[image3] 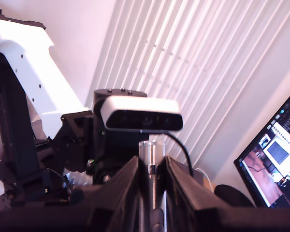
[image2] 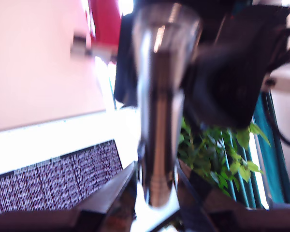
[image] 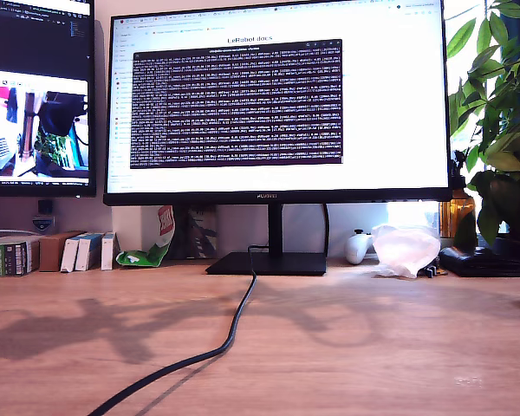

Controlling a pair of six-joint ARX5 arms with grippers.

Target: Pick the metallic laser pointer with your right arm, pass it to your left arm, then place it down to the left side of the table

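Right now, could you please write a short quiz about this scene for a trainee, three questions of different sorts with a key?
1. True or false: in the exterior view, the metallic laser pointer lies on the table.
2. What runs across the table from the stand of the monitor toward the exterior view's bottom edge? A) a black cable B) a white rope C) a red ribbon
3. In the second wrist view, what stands between the fingers of my second gripper?

Key: 1. False; no pointer shows there. 2. A. 3. The metallic laser pointer.
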